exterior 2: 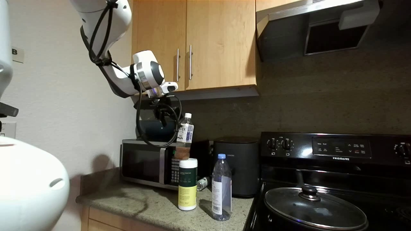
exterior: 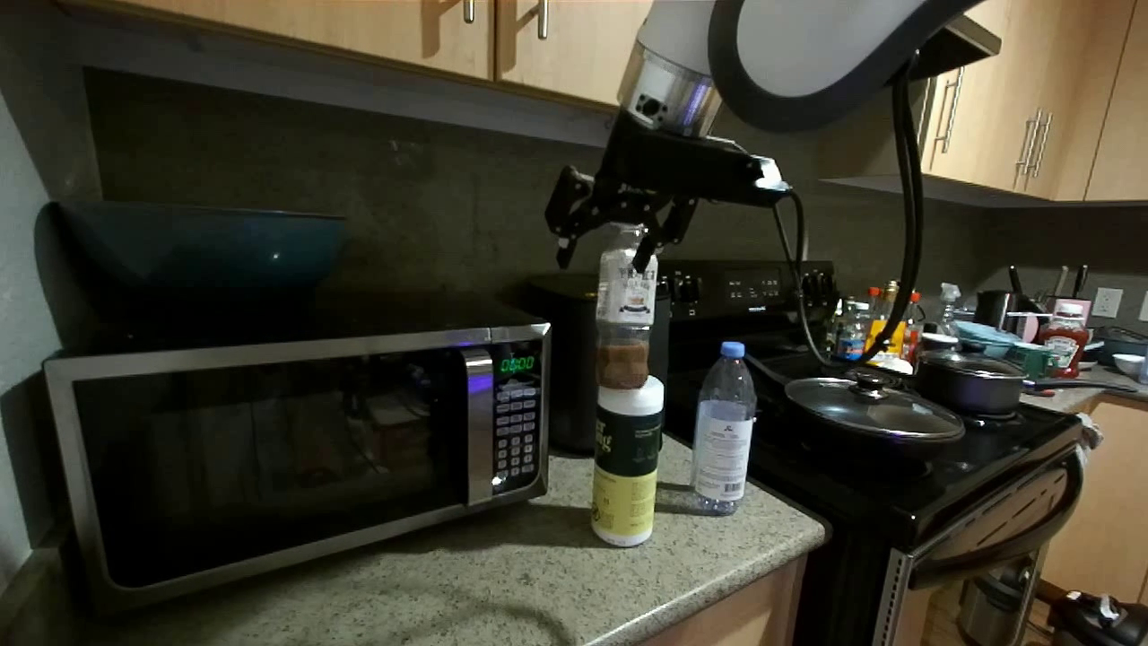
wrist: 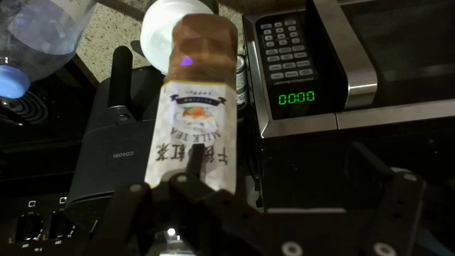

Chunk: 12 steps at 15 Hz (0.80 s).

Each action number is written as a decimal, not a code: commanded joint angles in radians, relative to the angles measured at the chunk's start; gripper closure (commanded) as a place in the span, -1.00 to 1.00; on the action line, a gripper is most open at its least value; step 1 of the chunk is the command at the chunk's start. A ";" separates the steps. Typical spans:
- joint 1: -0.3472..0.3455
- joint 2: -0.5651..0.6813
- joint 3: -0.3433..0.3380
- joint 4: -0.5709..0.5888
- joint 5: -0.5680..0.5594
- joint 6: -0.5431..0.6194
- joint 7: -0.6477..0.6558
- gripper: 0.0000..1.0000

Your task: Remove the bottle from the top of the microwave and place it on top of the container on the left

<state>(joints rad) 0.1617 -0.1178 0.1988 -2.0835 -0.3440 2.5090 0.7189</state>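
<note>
The bottle, clear with a pale label and brown lower part, stands at the white lid of the container, a cylinder with dark green and yellow label. In an exterior view the bottle leans slightly, its base past the lid's edge; firm contact cannot be told. My gripper is open beside the bottle's upper part. In the wrist view one finger of the gripper overlaps the bottle's label; the other is far off over the microwave's dark top. Touch is unclear. The microwave stands beside the container.
A clear water bottle with a blue cap stands close beside the container. A dark bowl sits on the microwave. A black appliance and a small can are behind. The stove holds a lidded pan. Cabinets hang above.
</note>
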 commanded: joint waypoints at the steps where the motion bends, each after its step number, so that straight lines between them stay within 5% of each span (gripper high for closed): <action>1: -0.004 -0.026 0.009 -0.006 0.053 -0.019 -0.076 -1.00; 12: -0.004 -0.026 0.007 -0.006 0.128 -0.055 -0.114 -1.00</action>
<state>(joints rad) 0.1617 -0.1264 0.2041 -2.0834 -0.2839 2.4968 0.6599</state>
